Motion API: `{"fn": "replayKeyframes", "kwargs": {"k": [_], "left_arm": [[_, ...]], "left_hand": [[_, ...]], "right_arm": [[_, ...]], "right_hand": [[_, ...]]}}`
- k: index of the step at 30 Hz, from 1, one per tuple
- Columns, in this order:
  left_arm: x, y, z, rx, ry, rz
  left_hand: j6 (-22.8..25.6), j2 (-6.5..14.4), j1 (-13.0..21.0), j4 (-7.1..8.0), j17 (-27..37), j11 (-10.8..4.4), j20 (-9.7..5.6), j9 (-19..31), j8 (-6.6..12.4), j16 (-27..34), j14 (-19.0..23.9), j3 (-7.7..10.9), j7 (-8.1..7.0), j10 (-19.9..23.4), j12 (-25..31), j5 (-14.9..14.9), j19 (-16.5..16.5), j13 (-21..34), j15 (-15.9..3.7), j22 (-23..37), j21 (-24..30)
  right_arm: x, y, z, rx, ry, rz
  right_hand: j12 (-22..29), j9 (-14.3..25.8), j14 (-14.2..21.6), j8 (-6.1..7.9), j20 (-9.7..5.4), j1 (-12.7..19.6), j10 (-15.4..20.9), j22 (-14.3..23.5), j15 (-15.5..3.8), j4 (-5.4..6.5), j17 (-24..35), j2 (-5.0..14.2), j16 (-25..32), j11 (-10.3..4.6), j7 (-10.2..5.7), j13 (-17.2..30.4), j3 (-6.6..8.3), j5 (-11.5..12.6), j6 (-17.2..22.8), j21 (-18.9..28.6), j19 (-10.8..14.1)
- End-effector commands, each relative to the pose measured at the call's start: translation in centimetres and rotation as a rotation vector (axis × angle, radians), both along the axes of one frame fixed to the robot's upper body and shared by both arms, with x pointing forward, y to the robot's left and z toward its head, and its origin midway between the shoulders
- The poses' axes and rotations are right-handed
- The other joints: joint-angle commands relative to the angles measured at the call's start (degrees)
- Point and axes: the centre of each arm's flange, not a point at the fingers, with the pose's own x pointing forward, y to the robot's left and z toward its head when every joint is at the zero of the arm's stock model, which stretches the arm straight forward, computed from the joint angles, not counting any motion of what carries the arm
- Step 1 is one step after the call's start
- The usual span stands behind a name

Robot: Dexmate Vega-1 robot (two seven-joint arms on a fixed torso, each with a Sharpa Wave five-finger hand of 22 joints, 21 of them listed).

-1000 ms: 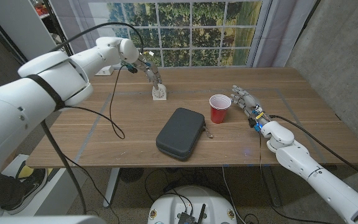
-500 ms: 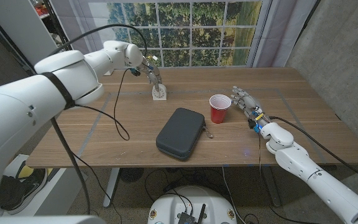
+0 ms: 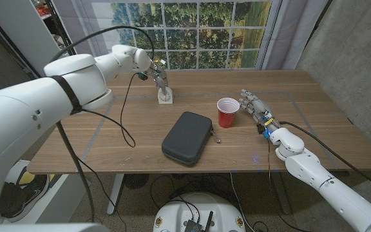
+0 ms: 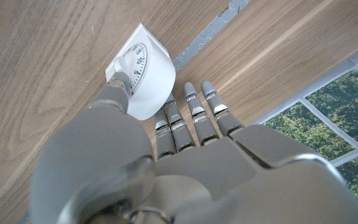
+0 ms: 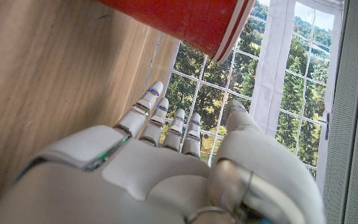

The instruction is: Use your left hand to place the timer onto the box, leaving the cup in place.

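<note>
We have our left hand (image 4: 166, 155) closing on the small white round-dial timer (image 3: 165, 96) near the desk's far edge, thumb on its face, fingers behind, ready to lift it. The dark grey zipped fabric box (image 3: 187, 137) waits toward the near edge. Our right hand (image 3: 256, 106) stands spread beside the red plastic cup (image 3: 227, 112), holding nothing, since the cup must stay.

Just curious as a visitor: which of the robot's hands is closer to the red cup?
The right hand; it stands just beside the red cup. The left hand is off at the timer.

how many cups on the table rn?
1. A red cup stands upright near the table's middle, beside the right hand, right of the black box. None seems hidden.
</note>
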Motion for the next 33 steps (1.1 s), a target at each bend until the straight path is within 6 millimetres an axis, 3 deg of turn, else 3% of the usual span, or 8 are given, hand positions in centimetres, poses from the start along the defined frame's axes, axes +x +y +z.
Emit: {"fn": "replayKeyframes", "kwargs": {"k": [1,16,33], "left_arm": [[0.0,-0.4,-0.3,-0.021,0.000,-0.026],[-3.0,-0.9,2.5,0.016,0.075,-0.188],[-9.8,-1.6,8.0,0.127,-0.007,-0.209]], "left_hand": [[3.2,1.1,1.5,-0.12,0.2,-0.64,0.06,0.9,1.65,0.6,2.4,0.89,-0.36,2.5,1.1,0.3,1.2,1.0,-7.81,0.3,-0.1],[7.4,2.7,2.7,-0.02,0.4,-0.88,-0.12,2.6,4.06,0.6,4.4,1.75,-0.61,5.5,2.4,-0.1,1.8,2.9,-8.68,0.5,0.1],[7.8,3.2,2.8,0.24,0.7,-1.17,-0.12,3.3,4.54,0.4,4.6,1.97,-0.76,6.0,2.6,-0.4,2.0,3.8,-9.01,0.6,0.2]], "right_arm": [[-0.1,-0.1,0.0,0.005,-0.003,0.000],[0.0,-0.2,-0.2,0.002,-0.007,0.006],[0.0,-0.5,-0.3,0.004,-0.017,0.012]], "right_hand": [[0.2,0.3,0.6,0.49,-0.77,-0.1,0.4,0.1,-6.13,0.13,0.2,0.40,0.2,0.08,0.16,0.1,-0.24,0.4,0.4,0.2,-0.3],[0.2,0.3,0.7,0.49,-0.67,-0.1,0.5,0.1,-6.10,0.16,0.3,0.46,0.3,0.12,0.11,0.1,-0.33,0.4,0.5,0.2,-0.4],[0.2,0.3,0.7,0.49,-0.67,-0.1,0.6,0.1,-6.13,0.21,0.3,0.56,0.3,0.17,0.08,0.2,-0.42,0.4,0.6,0.2,-0.5]]}}
